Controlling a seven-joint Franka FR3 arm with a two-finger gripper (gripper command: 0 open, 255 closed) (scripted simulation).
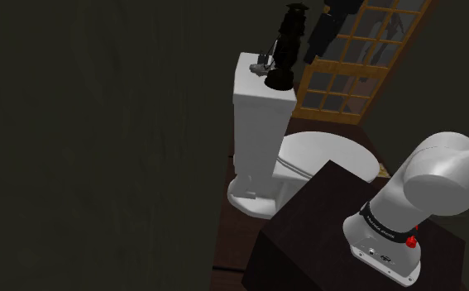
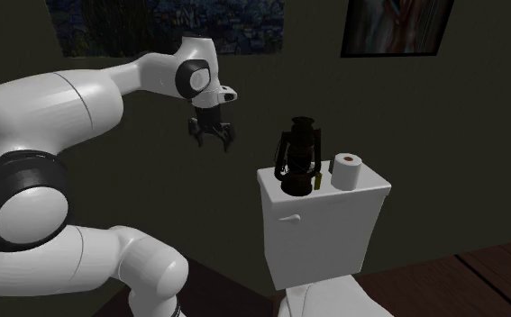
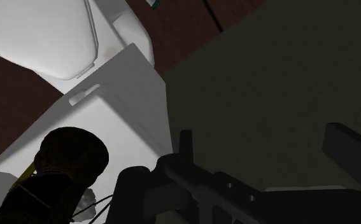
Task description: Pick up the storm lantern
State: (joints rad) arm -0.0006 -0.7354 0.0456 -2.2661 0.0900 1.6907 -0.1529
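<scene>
The storm lantern (image 2: 299,158) stands upright on the lid of a white toilet tank (image 2: 321,225). It is dark, nearly black, with a rounded cap. In the second exterior view a white toilet roll (image 2: 347,171) sits on the same lid at the lantern's three o'clock, near it but apart.

The white arm (image 2: 55,99) bends over from that view's nine o'clock side. Its black jaws hang in the air at about ten o'clock of the lantern, well clear of it and above the lid's level. The jaws are released, their two fingers (image 2: 229,141) spread, with nothing between them.

In the wrist view the lantern's cap (image 3: 67,156) lies off to one side of the spread fingers, against the tank's white lid.

In the shoulder view the lantern (image 1: 286,50) rises from the tank, the toilet bowl (image 1: 327,153) lies at the tank's five o'clock, and the dark stand (image 1: 307,248) sits beyond the bowl along the same line. A lattice window (image 1: 348,70) is at the lantern's three o'clock.
</scene>
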